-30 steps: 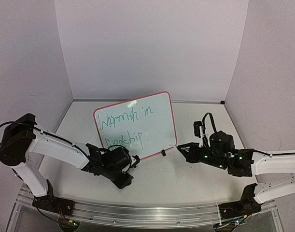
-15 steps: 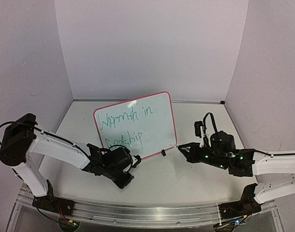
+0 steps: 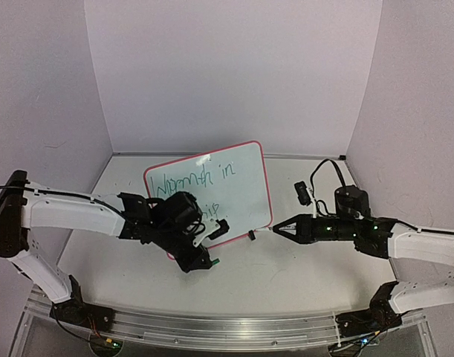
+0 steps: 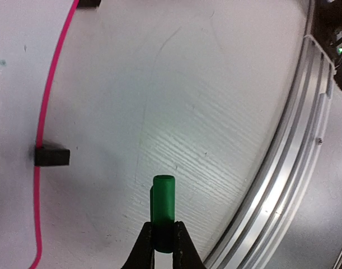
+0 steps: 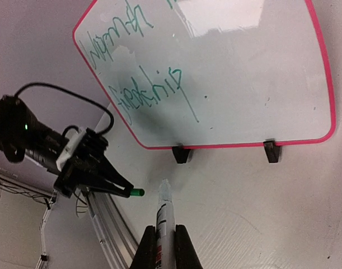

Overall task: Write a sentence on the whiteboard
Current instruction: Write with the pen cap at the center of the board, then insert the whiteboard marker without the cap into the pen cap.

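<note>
- board stands upright mid-table; green sentence on its left part
- left gripper pinches a green cap; right gripper pinches the marker, tip bare
- risk: cap meets tip off-axis and slips from its shallow pinch; a wide swing could smear the sentence or topple the board

"Warmth in friendship" on whiteboard
</note>
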Available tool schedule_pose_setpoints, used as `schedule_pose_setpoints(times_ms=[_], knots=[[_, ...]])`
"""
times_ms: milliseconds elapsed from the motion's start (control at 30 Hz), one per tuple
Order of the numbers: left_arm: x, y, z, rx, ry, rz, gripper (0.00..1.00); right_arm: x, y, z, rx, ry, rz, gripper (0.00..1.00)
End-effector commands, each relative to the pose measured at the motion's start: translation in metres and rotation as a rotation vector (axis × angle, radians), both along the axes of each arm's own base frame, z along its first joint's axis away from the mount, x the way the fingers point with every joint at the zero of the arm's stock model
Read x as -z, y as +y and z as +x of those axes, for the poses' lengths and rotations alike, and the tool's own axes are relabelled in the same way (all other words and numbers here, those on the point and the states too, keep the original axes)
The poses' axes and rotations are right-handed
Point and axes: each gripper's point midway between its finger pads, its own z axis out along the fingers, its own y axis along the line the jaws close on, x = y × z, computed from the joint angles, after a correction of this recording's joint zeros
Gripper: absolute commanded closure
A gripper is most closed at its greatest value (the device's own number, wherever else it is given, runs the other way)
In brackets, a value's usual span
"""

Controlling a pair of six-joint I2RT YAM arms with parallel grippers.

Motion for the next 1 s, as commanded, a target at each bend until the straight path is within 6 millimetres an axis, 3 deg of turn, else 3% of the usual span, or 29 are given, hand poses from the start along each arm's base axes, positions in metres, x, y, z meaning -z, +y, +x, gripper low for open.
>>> schedule_pose_setpoints(times_ms=[0, 100, 233, 633, 967], knots=[[-0.071, -0.009, 0.001, 0.157, 0.006, -0.19, 1.0, -0.038, 0.024, -0.025, -0.25, -0.009, 0.117, 1.0], [-0.089, -0.012, -0.009, 0.264, 0.0, -0.271, 1.0, -0.048, 0.03, -0.032, -0.315, 0.014, 0.167, 1.0], [-0.093, -0.015, -0.017, 0.327, 0.002, -0.308, 1.0, -0.058, 0.036, -0.037, -0.365, 0.033, 0.227, 1.0], [-0.091, -0.018, -0.025, 0.368, 0.025, -0.354, 1.0, -0.047, 0.058, -0.044, -0.451, 0.113, 0.229, 1.0], [-0.088, -0.018, -0.024, 0.357, 0.023, -0.344, 1.0, -0.039, 0.065, -0.047, -0.473, 0.138, 0.222, 1.0]])
